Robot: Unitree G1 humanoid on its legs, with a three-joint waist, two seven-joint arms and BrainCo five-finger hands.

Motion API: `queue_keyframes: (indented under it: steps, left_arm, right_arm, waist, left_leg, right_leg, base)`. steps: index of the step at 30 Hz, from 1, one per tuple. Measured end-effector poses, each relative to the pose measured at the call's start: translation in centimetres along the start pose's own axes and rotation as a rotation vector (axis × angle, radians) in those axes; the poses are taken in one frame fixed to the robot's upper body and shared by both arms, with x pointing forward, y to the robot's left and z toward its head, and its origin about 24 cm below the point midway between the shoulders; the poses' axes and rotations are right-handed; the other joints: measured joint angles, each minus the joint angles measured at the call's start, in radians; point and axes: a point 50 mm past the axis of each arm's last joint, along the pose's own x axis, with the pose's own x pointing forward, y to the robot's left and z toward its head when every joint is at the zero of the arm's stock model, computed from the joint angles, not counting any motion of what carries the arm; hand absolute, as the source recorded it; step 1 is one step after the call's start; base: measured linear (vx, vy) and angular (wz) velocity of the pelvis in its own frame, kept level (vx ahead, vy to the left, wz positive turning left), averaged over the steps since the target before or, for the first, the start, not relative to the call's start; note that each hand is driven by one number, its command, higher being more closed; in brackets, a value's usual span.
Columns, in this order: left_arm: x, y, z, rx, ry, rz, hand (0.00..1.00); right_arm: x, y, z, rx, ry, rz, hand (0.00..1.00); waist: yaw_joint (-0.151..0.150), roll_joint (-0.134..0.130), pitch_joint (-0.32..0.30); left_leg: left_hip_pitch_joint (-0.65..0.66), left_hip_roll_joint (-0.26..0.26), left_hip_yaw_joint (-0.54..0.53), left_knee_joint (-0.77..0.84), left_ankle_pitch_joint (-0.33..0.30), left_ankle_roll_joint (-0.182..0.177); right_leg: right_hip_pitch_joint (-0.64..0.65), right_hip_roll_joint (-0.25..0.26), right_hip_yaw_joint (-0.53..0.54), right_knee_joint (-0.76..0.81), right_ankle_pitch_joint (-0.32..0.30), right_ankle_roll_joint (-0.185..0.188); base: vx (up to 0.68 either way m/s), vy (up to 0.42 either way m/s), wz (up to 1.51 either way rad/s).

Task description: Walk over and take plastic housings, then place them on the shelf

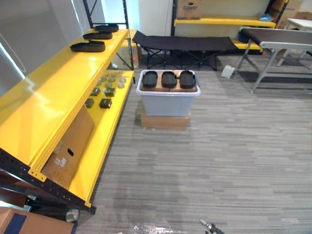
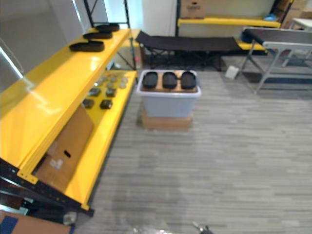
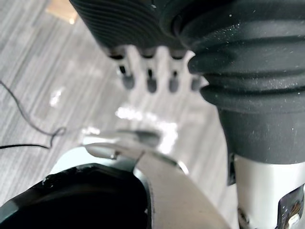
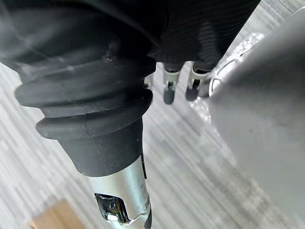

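Now | housings (image 1: 169,79) in grey bin (image 1: 168,103) | carton (image 1: 73,139) label unreadable

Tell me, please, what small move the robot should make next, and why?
Probably a step forward toward the grey bin: three black housings lie on top of it, well ahead across the floor, and the left hand and right hand hang with straight fingers, holding nothing.
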Motion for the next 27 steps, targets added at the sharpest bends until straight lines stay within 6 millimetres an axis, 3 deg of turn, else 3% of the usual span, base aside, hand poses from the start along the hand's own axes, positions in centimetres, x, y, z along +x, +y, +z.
queue_keyframes:
  steps: [14,17,19,20,21,23,25,27]
  left_arm:
    - [0.0,0.1,0.0,0.014,0.01,-0.004,0.0]
    - [-0.1,0.2,0.1,0.068,0.014,-0.016,0.0]
    - [0.0,0.0,0.6,0.111,0.006,-0.017,0.0]
    - [-0.1,0.0,1.0,0.125,-0.004,-0.011,0.0]
    - [-0.1,0.0,1.6,0.13,-0.016,-0.006,0.0]
    - [-0.1,0.3,2.2,0.139,-0.028,0.001,0.0]
    - [-0.1,0.2,2.5,0.142,-0.028,0.001,0.0]
    - [-0.1,0.2,2.4,0.107,-0.02,0.0,0.0]
  right_arm:
    - [0.1,0.3,0.3,-0.021,-0.004,0.007,0.0]
    - [0.1,0.3,0.7,-0.035,-0.017,0.009,0.0]
    - [0.1,0.6,1.4,-0.038,-0.057,0.022,0.0]
    - [0.1,0.9,1.9,-0.041,-0.082,0.046,0.0]
    - [0.1,1.2,1.8,-0.043,-0.088,0.074,0.0]
    - [0.1,1.6,1.3,-0.036,-0.078,0.1,0.0]
    - [0.1,1.5,1.1,-0.025,-0.075,0.097,0.0]
    - [-0.1,0.7,0.8,-0.024,-0.068,0.076,0.0]
  waist:
    - [-0.012,-0.009,0.006]
    - [-0.02,-0.017,0.011]
    - [-0.023,-0.013,0.038]
    - [-0.026,-0.011,0.059]
    - [-0.029,-0.013,0.073]
    - [-0.028,-0.031,0.077]
    - [-0.03,-0.033,0.079]
    - [-0.03,-0.033,0.079]
  left_leg:
    - [0.0,-0.001,0.004,0.0,-0.005,0.005]
    - [0.0,-0.013,0.011,0.001,-0.026,0.016]
    - [0.011,-0.006,0.019,0.001,-0.04,0.033]
    - [0.035,0.0,0.021,0.001,-0.045,0.042]
    - [0.05,0.014,0.019,0.001,-0.053,0.041]
    - [0.05,0.035,0.007,0.001,-0.061,0.033]
    - [0.047,0.055,-0.008,0.002,-0.067,0.022]
    - [0.062,0.062,-0.011,0.007,-0.086,-0.006]
  right_leg:
    - [-0.015,-0.008,0.003,0.018,-0.011,0.0]
    - [-0.096,-0.051,0.027,0.188,-0.082,0.03]
    - [-0.18,-0.068,0.045,0.375,-0.086,0.038]
    - [-0.212,-0.073,0.061,0.458,-0.081,0.024]
    - [-0.225,-0.067,0.077,0.474,-0.118,-0.01]
    - [-0.253,-0.035,0.086,0.431,-0.133,-0.012]
    - [-0.284,-0.008,0.085,0.337,-0.119,0.0]
    - [-0.306,0.005,0.082,0.206,-0.052,0.003]
  base:
    - [0.0,0.002,-0.01]
    - [0.01,0.081,-0.1]
    - [0.01,0.1,-0.24]
    - [0.01,0.081,-0.11]
    - [0.02,0.067,-0.03]
    - [0.07,0.017,0.18]
    - [0.18,-0.014,0.26]
    - [0.25,-0.015,0.12]
